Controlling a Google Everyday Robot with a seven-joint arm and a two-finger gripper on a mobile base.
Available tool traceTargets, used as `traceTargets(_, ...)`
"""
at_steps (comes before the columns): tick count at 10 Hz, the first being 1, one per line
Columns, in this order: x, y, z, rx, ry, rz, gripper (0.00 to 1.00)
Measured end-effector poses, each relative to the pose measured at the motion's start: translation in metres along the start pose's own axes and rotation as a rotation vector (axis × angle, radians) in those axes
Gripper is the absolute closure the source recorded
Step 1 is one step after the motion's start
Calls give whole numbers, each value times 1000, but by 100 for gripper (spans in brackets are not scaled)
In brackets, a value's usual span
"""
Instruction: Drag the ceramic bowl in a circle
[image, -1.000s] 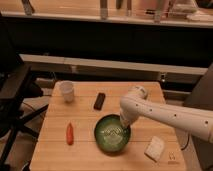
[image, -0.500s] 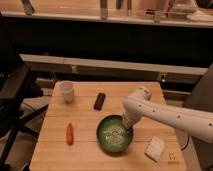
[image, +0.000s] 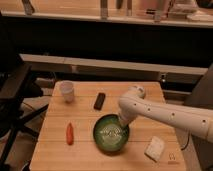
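You are looking at a light wooden table (image: 85, 156) in a dim room, with a dark counter front running behind it. Your gripper (image: 123, 121) is down at the far right rim of the ceramic bowl (image: 107, 136), at or just inside the edge. Whether it is spread or closed you cannot tell, because the wrist covers it. The white arm (image: 165, 114) reaches in from the right, its elbow bent above the table's far right side. The green bowl sits near the front middle of the table. To its left, apart from it, lies a small orange-red item (image: 70, 133). Behind it lies a black bar-shaped object (image: 100, 100), and a white cup (image: 67, 91) stands upright at the far left. A white block (image: 155, 148) lies to the bowl's right, near the front edge.
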Motion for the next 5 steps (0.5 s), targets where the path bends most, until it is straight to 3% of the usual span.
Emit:
traceTargets(4, -4, 5, 0, -7, 1, -28, 99)
traceTargets(5, -6, 8, 0, -8, 0, -27, 94)
